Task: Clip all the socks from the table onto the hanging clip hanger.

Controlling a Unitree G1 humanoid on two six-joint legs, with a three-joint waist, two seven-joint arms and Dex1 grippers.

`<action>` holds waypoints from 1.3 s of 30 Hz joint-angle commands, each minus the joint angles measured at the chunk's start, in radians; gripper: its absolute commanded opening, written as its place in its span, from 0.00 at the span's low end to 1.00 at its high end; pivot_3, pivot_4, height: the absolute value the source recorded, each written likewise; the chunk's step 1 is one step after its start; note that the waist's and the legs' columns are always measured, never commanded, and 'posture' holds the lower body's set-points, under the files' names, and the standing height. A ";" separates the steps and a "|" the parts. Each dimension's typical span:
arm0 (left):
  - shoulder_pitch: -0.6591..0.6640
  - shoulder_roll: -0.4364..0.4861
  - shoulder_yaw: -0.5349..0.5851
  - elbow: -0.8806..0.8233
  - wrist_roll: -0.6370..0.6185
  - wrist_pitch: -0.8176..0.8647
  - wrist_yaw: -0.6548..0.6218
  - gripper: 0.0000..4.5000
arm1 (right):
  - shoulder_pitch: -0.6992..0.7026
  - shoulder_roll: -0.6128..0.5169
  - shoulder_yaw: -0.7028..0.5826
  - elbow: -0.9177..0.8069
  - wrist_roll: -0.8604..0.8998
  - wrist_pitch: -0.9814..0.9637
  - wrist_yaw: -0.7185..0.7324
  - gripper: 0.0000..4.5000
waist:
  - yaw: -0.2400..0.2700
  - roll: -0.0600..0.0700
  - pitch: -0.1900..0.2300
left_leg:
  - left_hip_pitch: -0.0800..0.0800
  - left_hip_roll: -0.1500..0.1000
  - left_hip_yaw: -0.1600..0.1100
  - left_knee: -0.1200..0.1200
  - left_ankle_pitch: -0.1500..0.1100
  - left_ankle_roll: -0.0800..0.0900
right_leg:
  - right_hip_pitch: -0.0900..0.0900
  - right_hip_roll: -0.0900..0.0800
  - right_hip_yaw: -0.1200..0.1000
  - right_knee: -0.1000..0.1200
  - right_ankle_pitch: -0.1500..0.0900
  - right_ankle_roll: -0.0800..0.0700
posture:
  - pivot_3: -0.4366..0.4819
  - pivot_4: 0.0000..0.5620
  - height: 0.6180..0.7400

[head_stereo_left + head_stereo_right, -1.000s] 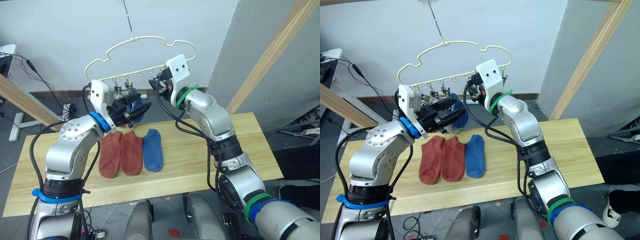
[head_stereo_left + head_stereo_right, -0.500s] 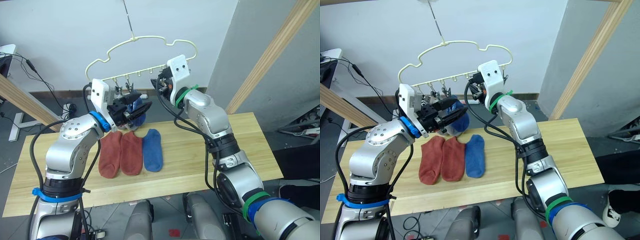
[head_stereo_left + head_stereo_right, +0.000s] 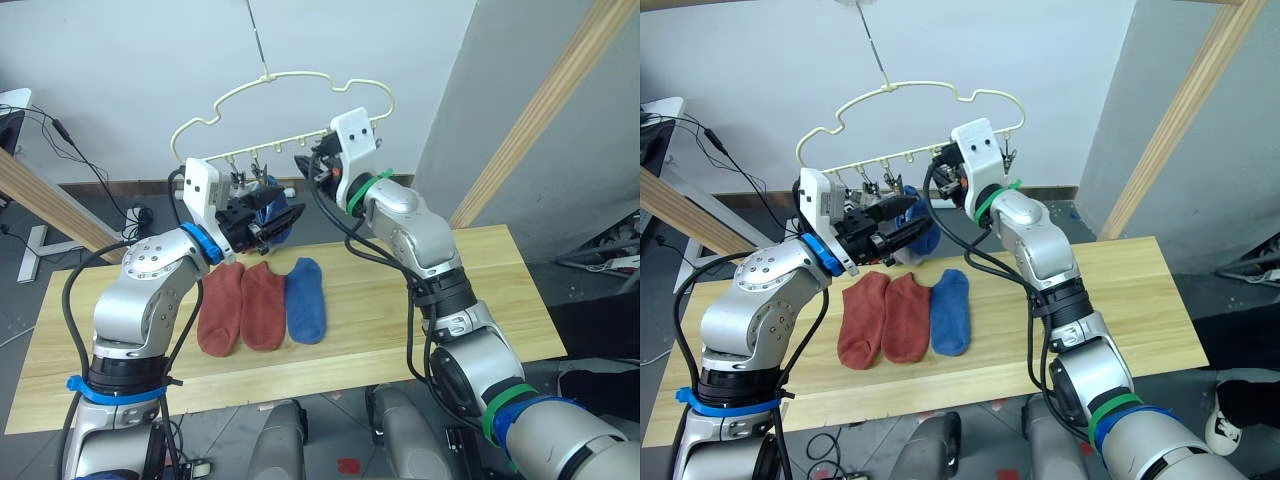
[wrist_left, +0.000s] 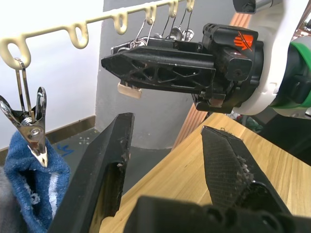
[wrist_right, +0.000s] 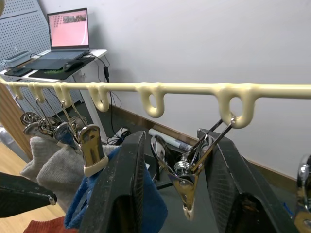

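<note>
I take the pale yellow cloud-shaped wire clip hanger (image 3: 285, 110) as my landmark, hung by its thin metal hook with a row of small metal clips under its lower bar. My right gripper (image 5: 177, 187) is raised to that bar, its two black fingers spread apart on either side of one dangling metal clip (image 5: 187, 187) without pressing it. My left gripper (image 4: 167, 162) sits just below the bar toward the hanger's left end, fingers likewise spread with nothing between them, and its tips point at the right gripper, which is near but apart. Beside my left fingers a blue ankle sock (image 4: 26, 187) hangs pinched in a clip, and light grey fabric (image 5: 53, 162) hangs from the clips next to it; I cannot tell whether that is one grey sock or two. Below the hanger, on the long light wooden plank table (image 3: 480, 290), three socks lie flat side by side: two rust-red socks (image 3: 243, 307) touching each other, and a second blue sock (image 3: 305, 300) just beside them on the right.
</note>
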State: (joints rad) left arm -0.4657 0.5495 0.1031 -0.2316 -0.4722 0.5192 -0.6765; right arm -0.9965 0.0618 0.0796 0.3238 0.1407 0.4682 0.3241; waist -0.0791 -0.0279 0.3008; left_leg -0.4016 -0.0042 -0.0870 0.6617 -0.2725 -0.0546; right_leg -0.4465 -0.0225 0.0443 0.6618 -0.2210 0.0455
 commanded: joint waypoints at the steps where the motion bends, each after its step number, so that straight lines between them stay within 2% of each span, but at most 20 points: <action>1: -0.008 0.001 0.013 -0.045 -0.005 -0.019 0.004 0.55 | -0.035 0.012 -0.015 -0.038 0.020 -0.035 0.001 0.25 | 0.000 0.000 0.000 | 0.000 0.000 0.000 0.000 0.000 0.000 | 0.000 0.000 0.000 0.000 0.000 0.000 | 0.45 0.51 1.00; 6: 0.007 0.004 0.003 -0.043 0.014 -0.041 0.003 0.55 | -0.034 0.017 -0.026 -0.040 0.025 -0.034 0.002 0.00 | 0.000 0.000 0.000 | 0.000 0.000 0.000 0.000 0.000 0.000 | 0.000 0.000 0.000 0.000 0.000 0.000 | 0.45 0.51 1.00; 9: 0.021 0.005 -0.008 -0.039 0.038 -0.064 0.004 0.55 | -0.032 0.018 -0.026 -0.043 0.025 -0.032 0.005 0.00 | 0.000 0.000 0.000 | 0.000 0.000 0.000 0.000 0.000 0.000 | 0.000 0.000 0.000 0.000 0.000 0.000 | 0.45 0.51 1.00; 14: 0.091 0.001 -0.083 0.006 0.184 -0.160 0.046 0.55 | -0.032 0.017 -0.026 -0.045 0.026 -0.030 0.010 0.00 | -0.001 0.000 0.000 | 0.000 0.000 0.000 0.000 0.000 0.000 | 0.000 0.000 0.000 0.000 0.000 0.000 | 0.45 0.51 1.00; 21: 0.176 -0.080 -0.219 0.158 0.351 -0.228 0.131 0.99 | -0.033 0.011 -0.029 -0.046 0.025 -0.027 0.010 0.00 | -0.001 0.000 0.000 | 0.000 0.000 0.001 0.000 0.000 0.000 | -0.001 0.000 0.001 0.001 0.000 0.000 | 0.44 0.53 1.00; 28: 0.090 -0.210 -0.247 0.470 0.468 -0.288 0.278 0.99 | -0.016 0.003 -0.023 -0.070 0.024 -0.004 0.010 0.00 | -0.001 0.000 0.000 | 0.000 0.000 0.001 0.000 0.000 0.000 | -0.001 0.000 0.000 0.002 0.000 0.000 | 0.42 0.54 1.00; 36: 0.017 -0.264 -0.262 0.681 0.530 -0.301 0.316 0.99 | -0.002 0.004 -0.018 -0.095 0.023 0.018 0.004 0.00 | -0.004 0.000 0.000 | 0.000 0.000 0.001 0.000 0.000 0.000 | -0.002 0.000 0.001 0.002 0.000 0.000 | 0.41 0.55 1.00; 39: 0.016 -0.253 -0.274 0.723 0.556 -0.320 0.309 0.85 | 0.003 0.004 -0.017 -0.103 0.022 0.025 0.003 0.00 | -0.005 0.000 0.000 | 0.000 0.000 0.001 0.001 0.000 0.000 | -0.002 -0.001 0.001 0.003 0.000 0.000 | 0.40 0.56 1.00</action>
State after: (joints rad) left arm -0.4673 0.2872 -0.1559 0.4637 0.0537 0.2055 -0.3706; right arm -0.9895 0.0597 0.0619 0.2838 0.1433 0.4984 0.3253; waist -0.0841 -0.0279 0.3009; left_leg -0.4018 -0.0043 -0.0855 0.6624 -0.2726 -0.0543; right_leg -0.4482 -0.0233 0.0454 0.6645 -0.2209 0.0455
